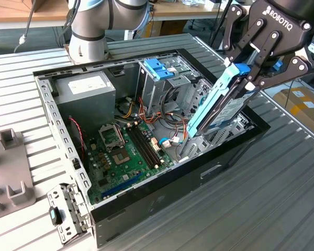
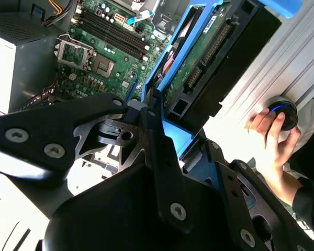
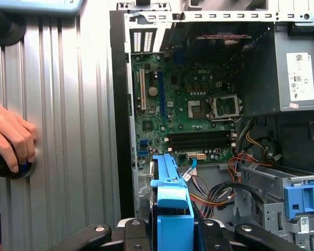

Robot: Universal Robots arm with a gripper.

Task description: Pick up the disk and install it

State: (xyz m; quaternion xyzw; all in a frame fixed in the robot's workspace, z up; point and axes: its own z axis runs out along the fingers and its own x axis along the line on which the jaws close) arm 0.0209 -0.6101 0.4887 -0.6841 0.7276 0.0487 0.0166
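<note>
— Jaws clenched or slack?
— Clenched on the disk, gripping the upper end of its blue carrier.
— Where is the disk?
— It hangs steeply tilted at the end of the open computer case on the exterior view's right. Its lower end dips inside, close to the case wall and near the loose cables beside the motherboard. The second wrist view shows its green circuit side.
— And around it?
— An upright drive cage with a blue handle stands inside the case, near the disk. A grey power supply fills the far corner. The case lies on a ribbed metal tabletop. In both wrist views a person's hand rests on the tabletop outside the case, fingers on a dark round knob.
</note>
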